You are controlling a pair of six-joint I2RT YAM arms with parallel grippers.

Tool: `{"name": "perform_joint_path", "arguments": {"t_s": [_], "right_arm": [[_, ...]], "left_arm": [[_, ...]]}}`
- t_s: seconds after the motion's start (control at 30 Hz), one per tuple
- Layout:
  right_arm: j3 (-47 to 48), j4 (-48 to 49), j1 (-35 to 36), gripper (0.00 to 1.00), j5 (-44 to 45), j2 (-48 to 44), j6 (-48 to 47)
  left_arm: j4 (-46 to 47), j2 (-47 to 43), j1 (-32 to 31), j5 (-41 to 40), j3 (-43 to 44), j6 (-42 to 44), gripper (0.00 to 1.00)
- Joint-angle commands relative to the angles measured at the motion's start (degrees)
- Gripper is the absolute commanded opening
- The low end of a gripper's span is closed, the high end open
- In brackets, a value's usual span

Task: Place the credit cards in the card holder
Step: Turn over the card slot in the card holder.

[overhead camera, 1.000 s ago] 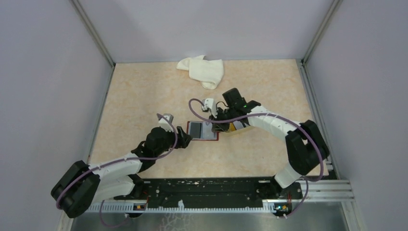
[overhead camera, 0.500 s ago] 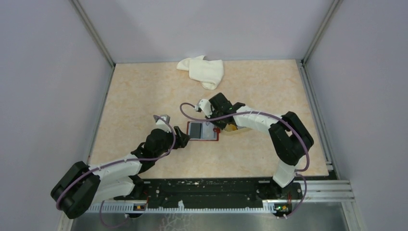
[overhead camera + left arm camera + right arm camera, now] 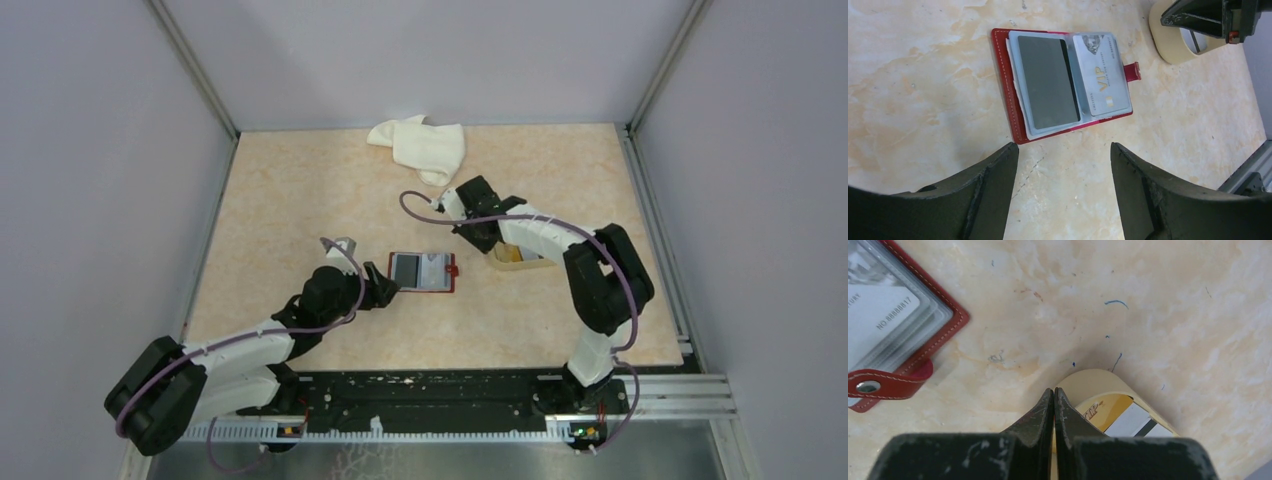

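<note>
Right gripper (image 3: 1054, 390) has its two fingers pressed tight together, and nothing is pinched between them. It hangs just over the rim of the tray (image 3: 1098, 382). Inside the tray lie a yellow card (image 3: 1103, 407) and a white card (image 3: 1135, 422). I think this arm is there to get one of them, since they are not in the holder yet. It would have to open its fingers first to grab one.

The card holder (image 3: 1008, 85) lies open and flat on the table (image 3: 1148, 300), between the two arms and just beside the tray. Its snap tab (image 3: 888, 382) sticks out toward the tray. Being open like a book lets cards slide into its clear pockets. A dark card (image 3: 1048, 82) and a silver card (image 3: 1103, 75) already sit in those pockets.

The left gripper (image 3: 1063, 150) is spread wide and holds nothing. It hovers near the holder's closest edge, not touching it. My guess is that it waits there to keep the holder from sliding.
</note>
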Motion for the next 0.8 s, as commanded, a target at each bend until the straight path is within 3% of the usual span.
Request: {"name": "perform_joint_path", "arguments": {"t_s": [0.0, 0.13, 0.27, 0.43, 0.57, 0.77], "right_arm": [[1.64, -0.01, -0.99, 0.0, -8.42, -6.12, -1.02], [-2.24, 2.43, -1.0, 0.13, -33.25, -13.0, -2.31], [-4.83, 6.58, -0.98, 0.15, -50.91, -11.05, 3.3], [-2.09, 8.14, -0.95, 0.1, -49.36, -2.21, 11.51], [-1.26, 7.85, -0.73, 0.05, -46.39, 1.76, 13.91], [0.14, 5.59, -0.2, 0.04, -35.29, 3.89, 13.64]], "left_arm": [[0.36, 0.61, 0.26, 2.92, 3.09, -0.39, 0.75], [-1.19, 3.25, 0.84, 3.85, 5.4, 0.18, 0.74], [-1.43, 7.02, 2.18, 7.23, 7.59, 0.65, 0.71], [-0.67, 10.98, 4.43, 10.32, 9.05, 1.03, 0.59], [-0.46, 12.2, 5.64, 10.93, 9.57, 1.9, 0.58], [-1.25, 14.26, 6.47, 12.48, 11.37, 3.11, 0.58]]}}
